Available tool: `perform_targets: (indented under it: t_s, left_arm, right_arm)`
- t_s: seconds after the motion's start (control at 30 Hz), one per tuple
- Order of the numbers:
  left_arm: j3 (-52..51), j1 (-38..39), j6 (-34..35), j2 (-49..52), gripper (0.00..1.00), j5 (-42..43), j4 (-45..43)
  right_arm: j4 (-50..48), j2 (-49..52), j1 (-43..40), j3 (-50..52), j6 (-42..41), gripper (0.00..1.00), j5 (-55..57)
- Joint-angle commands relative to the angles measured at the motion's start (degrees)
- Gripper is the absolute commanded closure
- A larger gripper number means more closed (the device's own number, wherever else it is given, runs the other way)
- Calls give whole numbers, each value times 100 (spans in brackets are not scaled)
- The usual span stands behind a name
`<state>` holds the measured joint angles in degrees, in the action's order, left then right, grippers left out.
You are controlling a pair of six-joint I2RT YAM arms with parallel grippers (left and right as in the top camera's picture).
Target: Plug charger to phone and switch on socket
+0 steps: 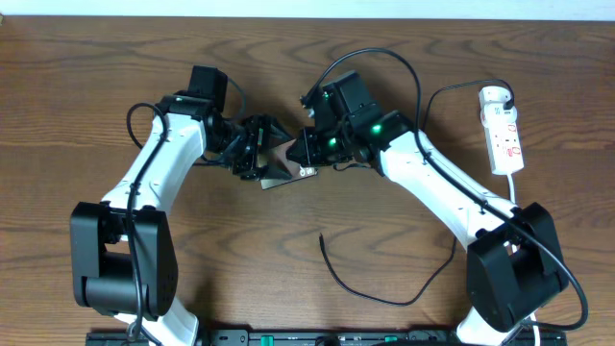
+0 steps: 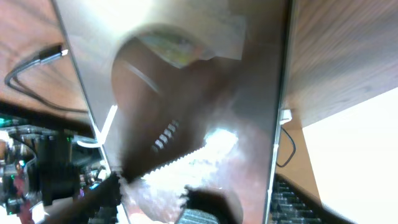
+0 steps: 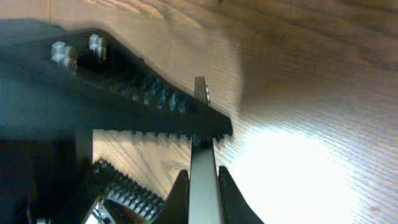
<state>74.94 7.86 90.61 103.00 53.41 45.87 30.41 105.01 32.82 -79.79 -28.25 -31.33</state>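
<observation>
**Phone raised between two pincers; charger loose**

- Phone point(image 2: 186, 93): its glossy face fills the left wrist view. It is tilted up off the bench point(image 1: 240, 274), probably to make its port end reachable.
- Left pincer point(image 1: 258, 154): still closing on the phone.
- Right pincer point(image 1: 306, 154): at the phone's thin edge. It is gripping, not only steadying.
- Charger point(image 2: 51, 56): plug tip lies free on the bench, well apart from the phone, not plugged in.
- Socket point(image 1: 504, 135): at the far right, untouched. Switching it on probably comes last.
</observation>
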Motion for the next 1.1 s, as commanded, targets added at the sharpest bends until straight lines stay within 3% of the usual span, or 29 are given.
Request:
perform_targets:
  t_s: [0.0,0.8,1.0,1.07]
  left_arm:
    - [42,37,35,-153,93,155,31]
    - [42,-284,-205,-153,92,162,-33]
    - [42,-428,-293,-153,83,162,-33]
    - [42,-463,-315,-153,75,162,-35]
  right_arm:
    - [-66,-48,66,-61,66,99,-260]
    - [22,-48,-105,-61,68,99,-157]
    - [26,-48,-236,-61,72,99,-157]
    - [26,-48,-284,-61,92,99,-160]
